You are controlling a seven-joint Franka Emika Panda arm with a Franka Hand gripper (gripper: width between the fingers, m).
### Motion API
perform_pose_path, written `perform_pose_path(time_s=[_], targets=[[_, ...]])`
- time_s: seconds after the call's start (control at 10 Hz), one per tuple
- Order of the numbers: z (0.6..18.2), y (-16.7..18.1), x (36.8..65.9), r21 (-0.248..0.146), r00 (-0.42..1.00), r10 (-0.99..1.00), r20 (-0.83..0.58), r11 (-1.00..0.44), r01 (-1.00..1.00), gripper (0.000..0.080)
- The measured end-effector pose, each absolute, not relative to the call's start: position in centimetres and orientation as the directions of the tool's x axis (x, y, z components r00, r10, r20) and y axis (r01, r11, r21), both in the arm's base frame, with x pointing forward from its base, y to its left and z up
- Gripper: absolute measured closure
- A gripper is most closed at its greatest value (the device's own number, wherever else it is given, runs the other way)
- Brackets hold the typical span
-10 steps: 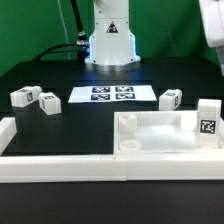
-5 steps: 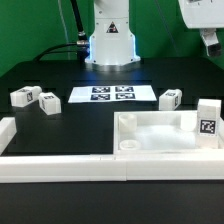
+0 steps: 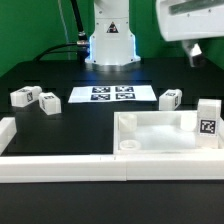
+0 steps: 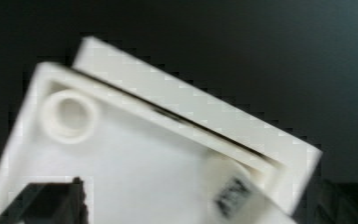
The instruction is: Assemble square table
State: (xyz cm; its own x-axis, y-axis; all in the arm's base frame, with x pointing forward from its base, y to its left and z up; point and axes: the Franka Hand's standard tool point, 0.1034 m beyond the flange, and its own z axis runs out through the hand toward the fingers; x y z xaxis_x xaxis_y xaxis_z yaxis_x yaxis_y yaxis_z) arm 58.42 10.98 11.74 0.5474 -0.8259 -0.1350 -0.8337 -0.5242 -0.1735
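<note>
The square table's white panel lies at the exterior view's front right, with a round socket at its near corner. One tagged white leg stands upright at its right edge. Another leg lies behind it, and two legs lie at the left. My gripper hangs high above the panel's right side, open and empty. In the wrist view the gripper looks down on the panel, a socket and a blurred tagged leg.
The marker board lies flat at the middle back. A long low white border wall runs along the front and turns up at the left. The arm's base stands at the back.
My gripper has moved from the top right corner toward the exterior view's left, so more of the hand is in view. No part has moved.
</note>
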Motion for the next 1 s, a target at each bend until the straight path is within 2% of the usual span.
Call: perform_pose_path(time_s=[0.2,0.5,0.6,0.7,0.9,1.0], targets=[[9.7,9.2,56.4,-0.149,0.614,-0.779,-0.129,-0.597,-0.788,0.015],[10.1,9.2,56.5,-0.144,0.633,-0.757,-0.161,-0.616,-0.774,0.015],[9.7,8.4,56.1,-0.13,0.654,-0.728,-0.208,-0.642,-0.756,0.015],[8.2,8.2,55.0,-0.113,0.722,-0.658,-0.213,-0.717,-0.688,0.015],[7.8,7.1,51.8,-0.068,0.722,-0.58,-0.378,-0.76,-0.646,0.015],[7.3,6.4,51.0,-0.051,0.702,-0.578,-0.416,-0.756,-0.653,0.015]])
